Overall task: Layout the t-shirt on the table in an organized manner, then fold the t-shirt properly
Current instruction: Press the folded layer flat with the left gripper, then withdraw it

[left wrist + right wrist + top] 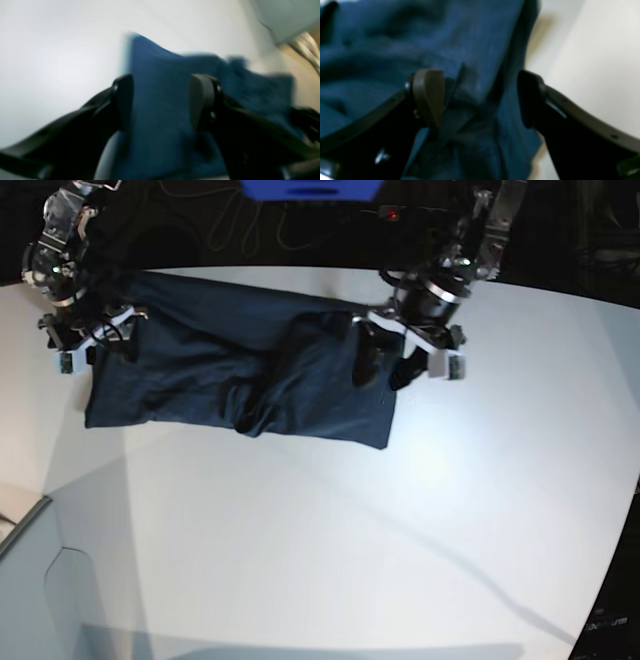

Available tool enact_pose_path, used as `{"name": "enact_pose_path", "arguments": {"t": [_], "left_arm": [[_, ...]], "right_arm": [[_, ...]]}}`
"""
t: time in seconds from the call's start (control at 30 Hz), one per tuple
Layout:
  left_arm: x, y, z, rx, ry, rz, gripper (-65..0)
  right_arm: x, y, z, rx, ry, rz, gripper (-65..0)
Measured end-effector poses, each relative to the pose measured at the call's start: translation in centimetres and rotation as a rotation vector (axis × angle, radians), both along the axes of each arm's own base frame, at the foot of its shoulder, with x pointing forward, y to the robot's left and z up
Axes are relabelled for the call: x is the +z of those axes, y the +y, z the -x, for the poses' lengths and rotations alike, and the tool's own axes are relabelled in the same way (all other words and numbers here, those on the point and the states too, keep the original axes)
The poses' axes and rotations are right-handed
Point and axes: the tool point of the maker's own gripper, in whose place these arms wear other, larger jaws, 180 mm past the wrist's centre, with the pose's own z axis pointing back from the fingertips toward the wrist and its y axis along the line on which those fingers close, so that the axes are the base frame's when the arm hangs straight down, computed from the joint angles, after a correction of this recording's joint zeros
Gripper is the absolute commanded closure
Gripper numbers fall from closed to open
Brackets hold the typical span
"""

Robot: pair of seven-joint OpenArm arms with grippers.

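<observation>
Black fingers point(125, 100) of the left claw point(160, 100) fill the foreground of the left wrist view, standing apart with the navy fabric of the t-shirt point(240, 375) between them; whether the pads press the cloth cannot be told through the blur. One t-shirt, one white desk point(400, 530) and two claws are in sight. The t-shirt lies on the far part of the desk as a long, rumpled band running crosswise, with wrinkles and a bunched fold near its middle. In the base view the left claw point(380, 365) sits at the band's right end, over the corner of the cloth, and the right claw point(95, 345) at its left end, over the other upper corner. From the right wrist view the right claw point(480, 100) is spread wide, fingers clearly apart, creased fabric lying under and between them and bare desk showing past the cloth's edge on the right. A pale grey box corner point(30, 580) shows at the lower left of the base view.
</observation>
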Motion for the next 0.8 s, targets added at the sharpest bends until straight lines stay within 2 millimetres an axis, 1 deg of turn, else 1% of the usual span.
{"name": "enact_pose_path", "arguments": {"t": [0.07, 0.13, 0.2, 0.27, 0.3, 0.37, 0.5, 0.57, 0.63, 0.7, 0.77, 0.8], "left_arm": [[-0.5, -2.6, 0.4, -0.071, 0.012, 0.015, -34.0], [-1.5, -4.3, 0.6, -0.124, 0.036, 0.010, -34.0], [-2.6, -5.4, 0.8, -0.163, 0.056, -0.004, -34.0], [-3.5, -6.8, 1.4, -0.222, 0.076, -0.019, -34.0], [-3.7, -7.9, 1.8, -0.263, 0.080, -0.024, -34.0], [-3.3, -10.7, 2.6, -0.354, 0.066, -0.020, -34.0], [-1.3, -15.5, 3.8, -0.516, 0.006, 0.002, -34.0], [0.0, -17.5, 3.9, -0.561, -0.028, 0.022, -34.0], [1.2, -18.5, 3.8, -0.571, -0.054, 0.047, -34.0], [2.3, -18.4, 3.3, -0.563, -0.080, 0.060, -34.0], [3.0, -17.1, 2.5, -0.533, -0.101, 0.057, -34.0], [3.4, -16.0, 2.2, -0.518, -0.115, 0.051, -34.0]], "right_arm": [[0.0, 0.0, -0.6, -0.005, -0.014, -0.012, -46.5], [0.0, 0.0, -0.9, -0.004, -0.016, -0.012, -46.5], [0.1, -0.3, -0.8, -0.002, -0.013, -0.006, -46.5], [-0.1, -0.5, -0.5, -0.003, -0.006, -0.003, -46.5], [-0.1, -0.5, -0.5, -0.003, -0.005, -0.003, -46.5], [-0.1, -0.4, -0.5, -0.003, -0.004, -0.004, -46.5], [0.0, -0.6, -0.6, -0.006, -0.006, -0.002, -46.5], [0.0, -0.6, -0.6, -0.007, -0.007, -0.002, -46.5], [0.0, -0.6, -0.6, -0.007, -0.008, -0.003, -46.5], [0.0, -0.6, -0.6, -0.007, -0.009, -0.003, -46.5], [0.0, -0.5, -0.6, -0.004, -0.009, -0.002, -46.5], [0.0, -0.5, -0.6, -0.003, -0.009, -0.004, -46.5]]}}
